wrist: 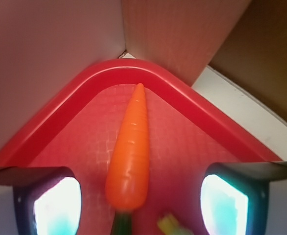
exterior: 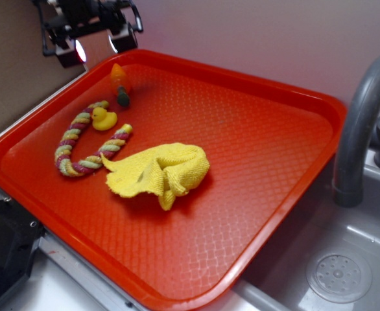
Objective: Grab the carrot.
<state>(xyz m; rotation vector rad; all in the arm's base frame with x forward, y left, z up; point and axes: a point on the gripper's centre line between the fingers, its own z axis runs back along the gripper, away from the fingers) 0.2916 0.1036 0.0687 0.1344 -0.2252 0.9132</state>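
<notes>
Glowing pincer [wrist: 141, 203] fingertips frame the wrist view's lower corners, spread wide and empty, astride the glossy orange toy carrot [wrist: 130, 152], which lies in the red plastic tray [exterior: 287, 91]'s upper-left corner. Approach and alignment appear done; descent and closing remain.

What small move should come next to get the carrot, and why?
Probably lower straight down. In the wrist view the carrot lies centred between the open fingers, and the exterior view shows the gripper above the red tray's far corner.
</notes>
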